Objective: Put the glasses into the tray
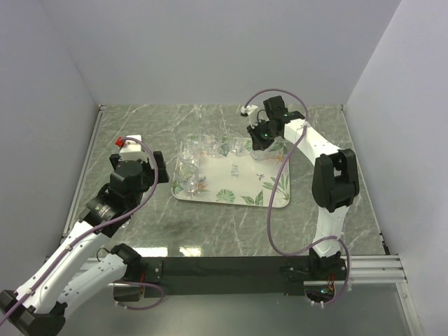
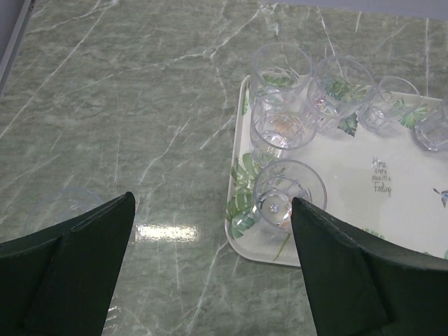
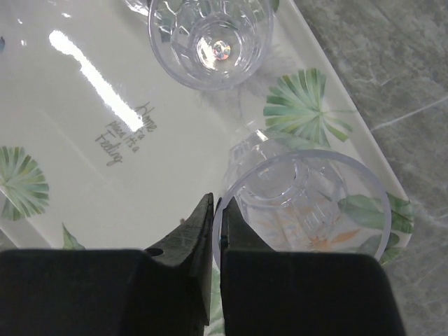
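Observation:
The tray point(image 1: 234, 183) lies mid-table, cream-white with green leaves. Several clear glasses point(image 1: 210, 145) stand along its far edge and left side. In the left wrist view they show as a row point(image 2: 341, 84), with one glass point(image 2: 288, 192) at the tray's near-left corner point(image 2: 241, 241). My left gripper point(image 1: 159, 168) is open and empty over the table just left of the tray point(image 2: 210, 203). My right gripper point(image 1: 260, 137) is shut on the rim of a glass point(image 3: 308, 199) and pinches its wall point(image 3: 218, 208) over the tray's far right corner point(image 3: 70, 98). Another glass point(image 3: 210, 31) stands beyond it.
The green marble table point(image 1: 140, 126) is walled by white panels on three sides. A black rail point(image 1: 224, 266) with both arm bases runs along the near edge. A faint round outline point(image 2: 70, 203) shows on the table by my left finger; I cannot tell what it is.

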Robot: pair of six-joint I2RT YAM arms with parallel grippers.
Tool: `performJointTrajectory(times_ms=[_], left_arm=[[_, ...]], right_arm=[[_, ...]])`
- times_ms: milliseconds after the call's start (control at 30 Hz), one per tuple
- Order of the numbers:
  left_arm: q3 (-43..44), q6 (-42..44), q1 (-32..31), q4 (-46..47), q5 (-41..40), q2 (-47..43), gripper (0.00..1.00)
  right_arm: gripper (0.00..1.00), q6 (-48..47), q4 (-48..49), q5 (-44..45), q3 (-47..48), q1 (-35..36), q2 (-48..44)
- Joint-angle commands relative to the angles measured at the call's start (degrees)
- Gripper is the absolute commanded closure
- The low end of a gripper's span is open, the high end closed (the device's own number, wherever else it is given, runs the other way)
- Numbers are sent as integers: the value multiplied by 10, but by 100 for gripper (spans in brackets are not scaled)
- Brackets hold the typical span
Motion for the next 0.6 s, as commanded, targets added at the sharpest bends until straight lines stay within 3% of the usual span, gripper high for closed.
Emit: performJointTrajectory(times_ms=[0, 300, 567], left_arm=[[-2, 4, 4, 20, 1, 2, 1], [-2, 4, 5, 20, 1, 5, 1], [-4, 3, 5, 20, -5, 3, 0]], right_arm=[[97, -11, -3, 14, 39, 11, 12], [90, -7, -14, 30, 69, 22, 39], [65, -7, -10, 35, 71, 29, 24]])
